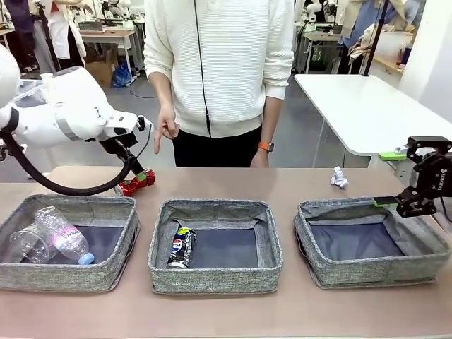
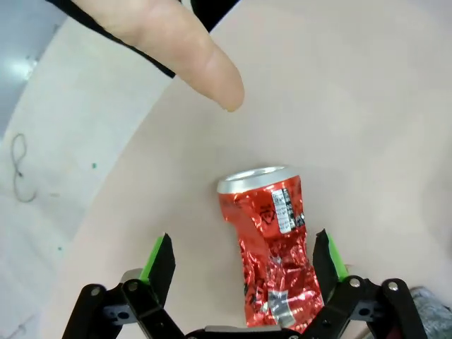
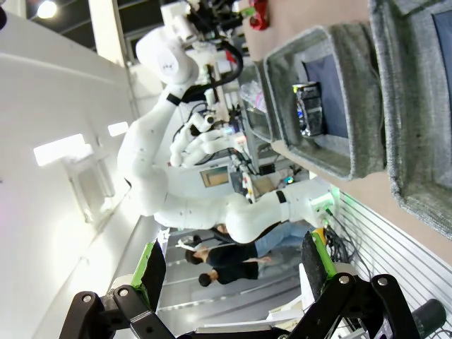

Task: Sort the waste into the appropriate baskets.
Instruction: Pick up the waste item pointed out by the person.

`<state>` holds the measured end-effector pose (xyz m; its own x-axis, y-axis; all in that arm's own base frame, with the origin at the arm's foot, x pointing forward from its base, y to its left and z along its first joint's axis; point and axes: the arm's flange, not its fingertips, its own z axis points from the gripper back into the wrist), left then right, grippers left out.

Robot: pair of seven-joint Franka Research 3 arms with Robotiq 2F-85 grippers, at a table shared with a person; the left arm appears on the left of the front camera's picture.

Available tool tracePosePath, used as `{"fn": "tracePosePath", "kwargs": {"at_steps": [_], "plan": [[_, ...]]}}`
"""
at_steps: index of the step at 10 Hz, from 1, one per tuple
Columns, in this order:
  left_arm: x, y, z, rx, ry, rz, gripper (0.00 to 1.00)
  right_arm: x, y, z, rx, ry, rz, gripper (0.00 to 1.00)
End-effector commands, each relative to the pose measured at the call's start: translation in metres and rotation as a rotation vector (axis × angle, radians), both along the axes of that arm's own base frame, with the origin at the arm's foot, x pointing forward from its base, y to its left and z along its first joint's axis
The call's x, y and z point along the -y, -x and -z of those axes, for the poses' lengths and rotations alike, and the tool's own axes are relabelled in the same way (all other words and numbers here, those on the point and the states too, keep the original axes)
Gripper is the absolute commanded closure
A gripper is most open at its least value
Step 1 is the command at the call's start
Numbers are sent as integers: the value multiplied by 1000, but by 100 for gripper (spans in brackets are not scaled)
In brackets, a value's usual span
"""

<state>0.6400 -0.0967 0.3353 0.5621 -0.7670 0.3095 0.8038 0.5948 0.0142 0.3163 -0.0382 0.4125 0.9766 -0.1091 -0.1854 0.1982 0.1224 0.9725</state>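
Left arm reached in over the table's far-left part, behind the left basket (image 1: 70,205). Left gripper (image 2: 244,247) was low over the crushed red can (image 2: 272,247), jaws spread wide. The can lay on its side on the bare tabletop between the two green-padded fingers (image 2: 159,256), nearer one finger than the other. Contact with that nearer pad couldn't be judged; nothing was pinched. In the front view the same can (image 1: 135,182) sat just beyond the left basket's far-right corner, half hidden by the gripper.

Person stood at the far side. One hand (image 1: 166,131) hung with its index finger pointing down towards the can. In the wrist view that fingertip (image 2: 212,78) was near the can's open top, apart from it.

Left basket held a clear bottle with blue cap (image 1: 63,236) and a clear plastic cup (image 1: 28,244), side by side. Middle basket (image 1: 212,206) held a dark blue logo can (image 1: 180,247) lying along its left wall. Right basket (image 1: 424,247) showed a bare dark bottom.

Crumpled white paper wad (image 1: 339,178) lay on the table beyond the right basket.

Right gripper (image 1: 388,178) hung above the right basket's far-right rim, jaws spread, nothing between them.
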Motion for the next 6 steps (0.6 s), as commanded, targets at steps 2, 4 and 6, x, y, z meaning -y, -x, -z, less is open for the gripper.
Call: {"fn": "tracePosePath", "kwargs": {"at_steps": [2, 4, 6], "plan": [[2, -19, 12, -89, -29, 14, 0, 2, 6, 0, 21, -2, -10, 0], [2, -21, 23, -117, -18, 25, 0, 2, 6, 0, 21, -2, -10, 0], [2, -20, 25, -122, -19, 29, 0, 2, 6, 0, 21, -2, -10, 0]]}}
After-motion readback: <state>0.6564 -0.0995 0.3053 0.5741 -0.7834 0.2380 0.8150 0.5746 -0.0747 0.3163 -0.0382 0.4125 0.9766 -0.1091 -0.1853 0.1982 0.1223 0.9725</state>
